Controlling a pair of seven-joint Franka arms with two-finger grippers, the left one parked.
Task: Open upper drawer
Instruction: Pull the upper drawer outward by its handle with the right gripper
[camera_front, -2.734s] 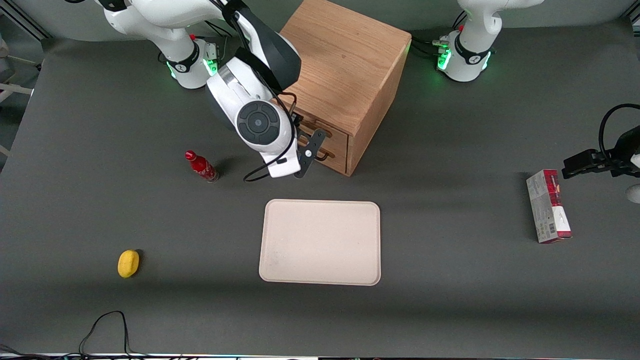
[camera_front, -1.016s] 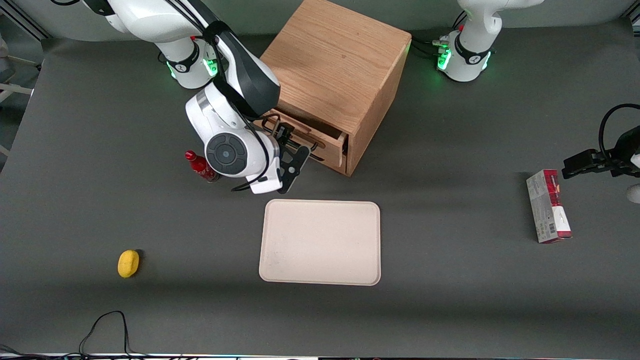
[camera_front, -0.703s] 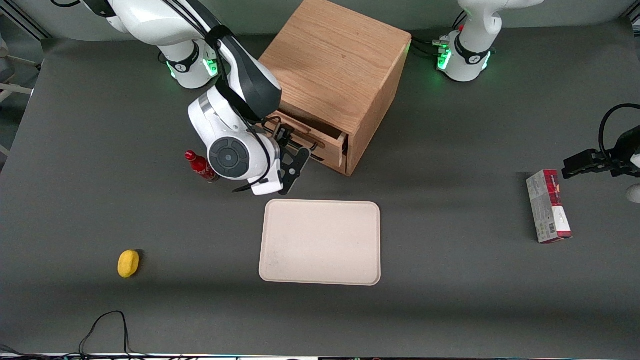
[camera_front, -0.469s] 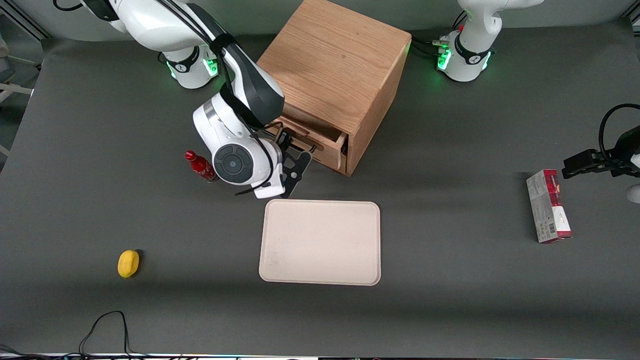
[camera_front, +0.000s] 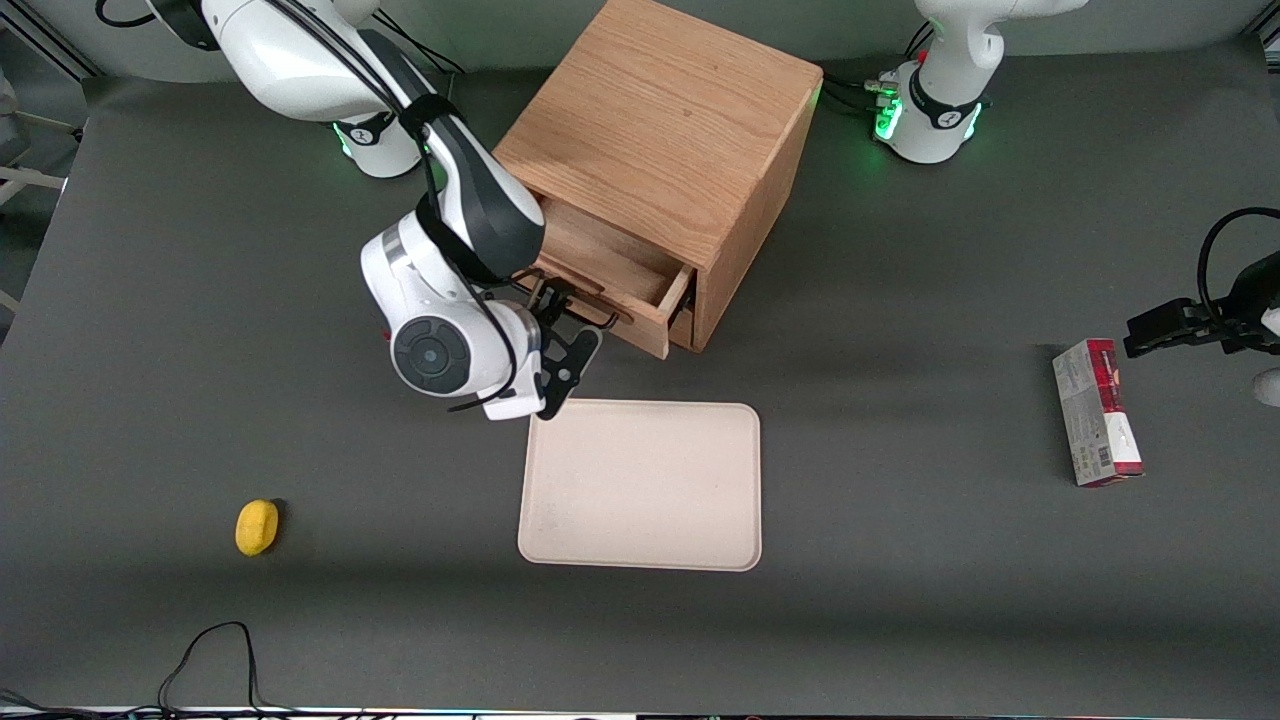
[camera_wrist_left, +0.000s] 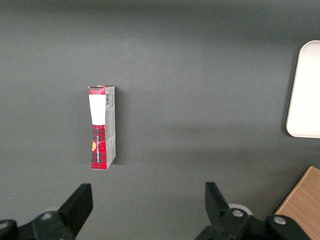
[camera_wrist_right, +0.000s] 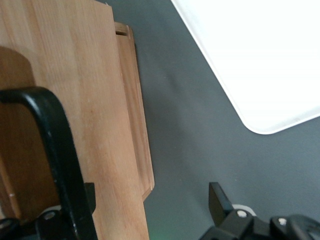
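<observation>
Upper drawer (camera_front: 612, 268) farther out — gripper (camera_front: 560, 318) at handle

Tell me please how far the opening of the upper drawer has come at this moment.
Partway done: the upper drawer stands pulled partly out of the wooden cabinet, its inside open to view. In hand: the gripper is at the drawer's black handle, one finger on each side of it, not clamped. Left: a good deal more pull, then backing the gripper away. The lower drawer looks closed.

White right arm (camera_front: 330, 70), black joint covers, green-lit base; black gripper (camera_front: 560, 345).
</observation>
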